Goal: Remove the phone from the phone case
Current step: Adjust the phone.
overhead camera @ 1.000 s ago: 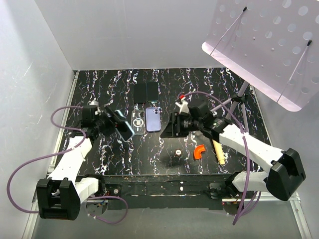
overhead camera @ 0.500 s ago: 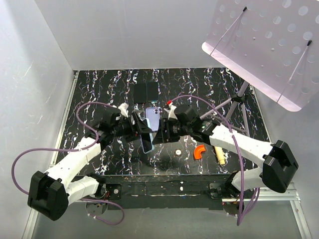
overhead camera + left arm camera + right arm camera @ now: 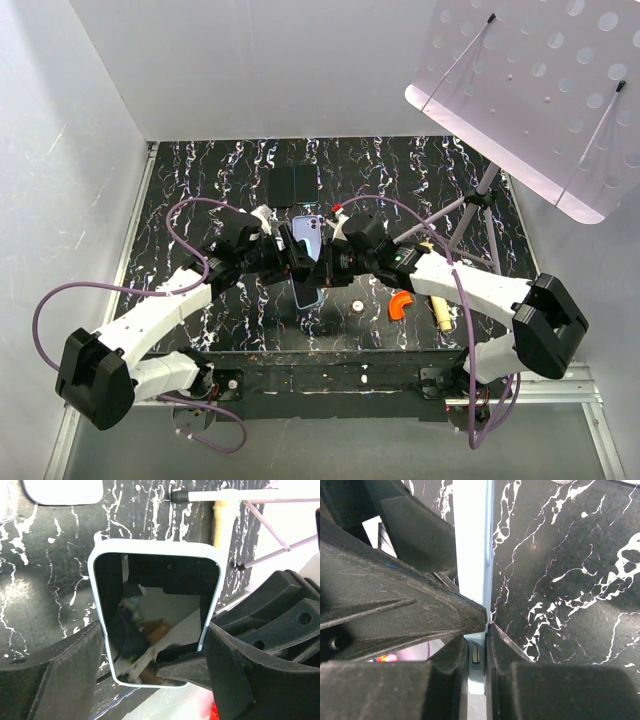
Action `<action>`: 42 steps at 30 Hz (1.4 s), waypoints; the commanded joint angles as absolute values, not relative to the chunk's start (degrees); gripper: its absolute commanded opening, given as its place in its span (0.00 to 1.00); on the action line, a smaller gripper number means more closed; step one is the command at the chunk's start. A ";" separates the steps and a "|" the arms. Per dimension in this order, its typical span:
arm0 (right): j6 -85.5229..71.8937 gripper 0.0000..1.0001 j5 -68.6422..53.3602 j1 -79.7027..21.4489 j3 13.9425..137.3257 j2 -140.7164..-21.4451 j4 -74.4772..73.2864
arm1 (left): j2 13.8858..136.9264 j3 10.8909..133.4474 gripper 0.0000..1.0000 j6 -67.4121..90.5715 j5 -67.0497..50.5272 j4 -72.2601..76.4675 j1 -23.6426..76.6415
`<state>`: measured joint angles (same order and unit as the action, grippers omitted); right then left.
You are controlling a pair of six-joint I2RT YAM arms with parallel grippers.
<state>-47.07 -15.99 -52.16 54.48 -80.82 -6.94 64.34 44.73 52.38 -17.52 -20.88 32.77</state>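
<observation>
Above the desk's [image 3: 200,170] middle, toward the near edge, my two tools meet on the phone [image 3: 150,610], seated in its pale blue case [image 3: 155,556]. Left tool [image 3: 156,645]: clamped across the case's long sides, screen facing its camera. Right tool [image 3: 479,635]: pinching the case front and back, beside a side button. Another phone [image 3: 310,228] lies flat just behind.

The pale blue cased phone [image 3: 308,294] sits between the left hand [image 3: 293,264] and right hand [image 3: 322,270], before a lilac rectangular phone [image 3: 311,228], above the black marbled tabletop [image 3: 200,180].
</observation>
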 commanded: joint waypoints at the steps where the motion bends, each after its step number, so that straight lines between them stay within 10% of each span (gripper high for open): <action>1: -49.74 0.02 -17.57 -52.21 51.95 -80.51 -2.29 | 62.40 49.30 0.04 52.74 -16.61 -19.77 32.87; 3: -50.71 0.01 -18.98 -51.68 50.72 -79.98 -0.62 | 62.14 50.97 0.31 51.86 -13.99 -22.65 32.87; 6: -52.90 0.01 -20.30 -49.58 47.91 -77.53 4.03 | 61.09 54.48 0.96 47.74 -9.77 -28.46 32.26; 7: -53.26 0.01 -20.74 -48.70 46.77 -76.39 5.26 | 60.56 55.62 0.98 46.25 -8.97 -29.78 31.82; 15: -54.57 0.01 -25.48 -38.87 41.58 -64.71 6.14 | 55.73 54.07 0.97 42.80 -19.12 -26.91 27.77; 26: -67.66 0.01 -32.34 -32.70 34.20 -52.65 27.31 | 58.53 37.70 0.78 60.55 -43.15 17.65 31.63; 42: -69.17 0.01 -30.94 -32.61 31.55 -49.75 34.54 | 64.42 37.70 0.25 67.58 -46.49 30.13 36.91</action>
